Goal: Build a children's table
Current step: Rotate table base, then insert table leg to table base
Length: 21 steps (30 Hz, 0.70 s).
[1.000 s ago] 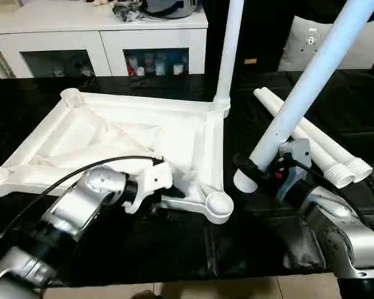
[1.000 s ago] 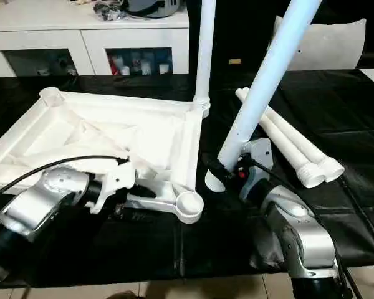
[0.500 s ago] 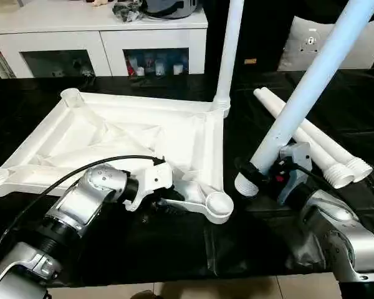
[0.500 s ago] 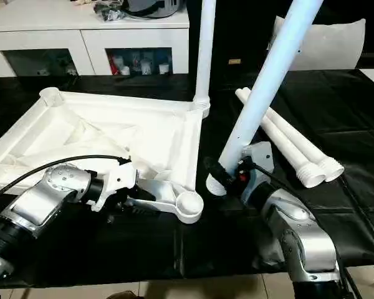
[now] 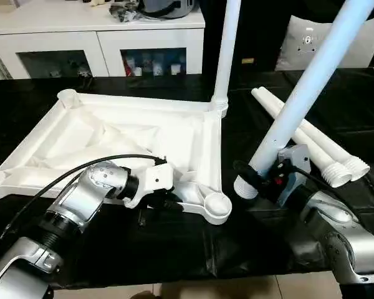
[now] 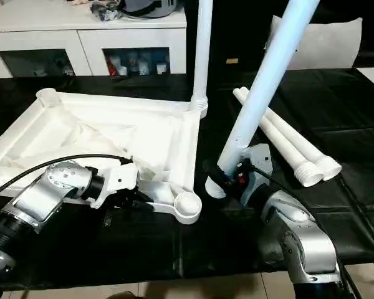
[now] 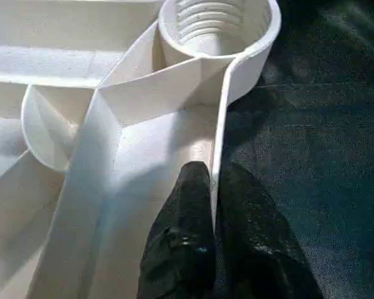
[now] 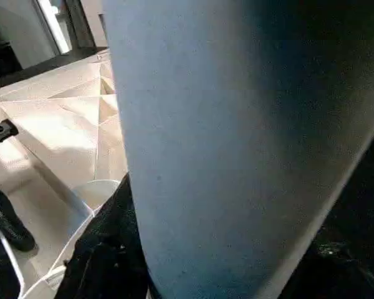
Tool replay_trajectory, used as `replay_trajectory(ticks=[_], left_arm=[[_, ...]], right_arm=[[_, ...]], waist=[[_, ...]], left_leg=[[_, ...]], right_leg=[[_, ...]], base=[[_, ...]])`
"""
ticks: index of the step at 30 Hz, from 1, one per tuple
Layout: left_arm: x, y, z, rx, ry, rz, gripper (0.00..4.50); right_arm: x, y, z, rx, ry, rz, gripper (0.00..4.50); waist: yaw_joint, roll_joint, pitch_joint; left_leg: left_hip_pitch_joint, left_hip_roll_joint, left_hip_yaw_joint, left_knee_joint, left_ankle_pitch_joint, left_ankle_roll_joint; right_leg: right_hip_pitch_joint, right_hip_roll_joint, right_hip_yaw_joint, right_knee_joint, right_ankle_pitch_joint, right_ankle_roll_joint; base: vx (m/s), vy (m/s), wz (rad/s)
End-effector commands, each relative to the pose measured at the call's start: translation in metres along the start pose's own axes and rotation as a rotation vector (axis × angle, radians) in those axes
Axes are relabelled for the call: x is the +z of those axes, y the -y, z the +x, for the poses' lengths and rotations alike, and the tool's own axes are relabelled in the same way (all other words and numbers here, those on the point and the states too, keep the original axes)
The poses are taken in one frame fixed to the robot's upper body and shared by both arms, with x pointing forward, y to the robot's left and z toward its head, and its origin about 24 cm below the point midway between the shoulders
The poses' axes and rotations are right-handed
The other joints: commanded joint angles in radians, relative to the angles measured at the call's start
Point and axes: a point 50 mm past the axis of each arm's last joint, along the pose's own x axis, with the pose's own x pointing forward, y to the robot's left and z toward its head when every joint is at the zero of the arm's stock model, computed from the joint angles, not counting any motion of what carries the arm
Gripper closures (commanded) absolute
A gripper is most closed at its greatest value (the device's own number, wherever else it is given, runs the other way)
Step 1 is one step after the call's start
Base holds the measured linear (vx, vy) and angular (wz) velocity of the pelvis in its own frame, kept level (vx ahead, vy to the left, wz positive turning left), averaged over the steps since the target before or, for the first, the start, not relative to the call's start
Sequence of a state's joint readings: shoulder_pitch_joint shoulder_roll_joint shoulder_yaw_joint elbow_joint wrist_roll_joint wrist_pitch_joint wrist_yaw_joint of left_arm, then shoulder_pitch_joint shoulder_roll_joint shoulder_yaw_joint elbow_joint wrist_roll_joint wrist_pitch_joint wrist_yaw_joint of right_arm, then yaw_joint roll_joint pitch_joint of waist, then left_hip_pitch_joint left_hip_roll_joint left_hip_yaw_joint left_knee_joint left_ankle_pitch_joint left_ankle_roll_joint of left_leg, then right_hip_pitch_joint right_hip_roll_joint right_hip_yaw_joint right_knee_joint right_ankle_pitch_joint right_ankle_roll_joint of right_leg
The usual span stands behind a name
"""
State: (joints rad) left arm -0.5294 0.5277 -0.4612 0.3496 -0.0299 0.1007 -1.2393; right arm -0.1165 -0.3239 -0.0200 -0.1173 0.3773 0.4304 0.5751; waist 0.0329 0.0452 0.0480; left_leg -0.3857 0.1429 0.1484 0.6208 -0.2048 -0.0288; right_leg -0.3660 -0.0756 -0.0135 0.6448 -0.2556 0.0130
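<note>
On the black table (image 5: 174,249) the upturned top (image 5: 112,134) lies left with one leg (image 5: 227,43) standing in its far corner, two spare legs (image 5: 311,140) right, the right gripper (image 5: 257,176) clamping a tilted leg (image 5: 299,103), the left gripper (image 7: 213,205) pinching the top's near rim.

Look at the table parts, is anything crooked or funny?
Nothing is broken. The white plastic table top lies upside down, with one white tubular leg upright in its far corner socket. The right gripper holds another leg tilted; two legs lie beside.
</note>
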Motion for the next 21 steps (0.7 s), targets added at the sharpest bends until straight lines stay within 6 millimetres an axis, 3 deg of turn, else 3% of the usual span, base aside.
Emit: replay_trajectory(ticks=[1,11,15,18,19,21], left_arm=[[-0.005,0.000,0.001,0.004,-0.037,-0.020,4.47],[0.004,-0.011,0.018,0.182,0.041,-0.212,4.50],[0.008,-0.005,0.024,0.164,0.062,-0.194,4.50],[0.008,-0.002,0.026,0.157,0.057,-0.197,4.50],[0.007,-0.002,0.027,0.159,0.054,-0.203,4.50],[0.007,-0.002,0.029,0.163,0.048,-0.212,4.50]], right_arm=[[0.009,-0.003,0.002,0.017,0.025,-0.035,2.57],[0.014,-0.005,0.009,0.027,0.049,0.011,2.57],[0.018,-0.010,0.014,0.085,0.042,0.003,2.57],[0.021,-0.014,0.019,0.129,0.024,0.001,2.57],[0.022,-0.015,0.022,0.153,0.017,-0.001,2.57],[0.024,-0.016,0.025,0.175,0.006,-0.009,2.57]], waist=[[0.004,-0.009,-0.057],[0.004,-0.011,-0.052],[0.004,-0.016,-0.055],[0.006,-0.013,-0.057],[0.004,-0.021,-0.055],[0.006,-0.016,-0.054]], left_leg=[[0.014,0.070,-0.017,-0.084,-0.108,0.057],[0.013,0.071,-0.016,-0.087,-0.141,0.043],[0.011,0.071,-0.015,-0.084,-0.112,0.057],[0.012,0.070,-0.014,-0.082,-0.086,0.071],[0.010,0.070,-0.013,-0.083,-0.091,0.074],[0.012,0.071,-0.014,-0.084,-0.095,0.071]], right_leg=[[0.037,-0.068,0.031,-0.073,0.068,-0.286],[0.037,-0.070,0.032,-0.081,-0.012,-0.288],[0.038,-0.070,0.033,-0.081,0.026,-0.283],[0.038,-0.067,0.032,-0.077,0.066,-0.284],[0.038,-0.066,0.031,-0.078,0.062,-0.283],[0.036,-0.067,0.030,-0.077,0.047,-0.284]], base=[[0.000,0.000,0.00],[0.000,0.000,0.00],[0.000,0.000,0.00],[0.000,0.000,0.00],[0.000,0.000,0.00],[0.000,0.000,0.00]])
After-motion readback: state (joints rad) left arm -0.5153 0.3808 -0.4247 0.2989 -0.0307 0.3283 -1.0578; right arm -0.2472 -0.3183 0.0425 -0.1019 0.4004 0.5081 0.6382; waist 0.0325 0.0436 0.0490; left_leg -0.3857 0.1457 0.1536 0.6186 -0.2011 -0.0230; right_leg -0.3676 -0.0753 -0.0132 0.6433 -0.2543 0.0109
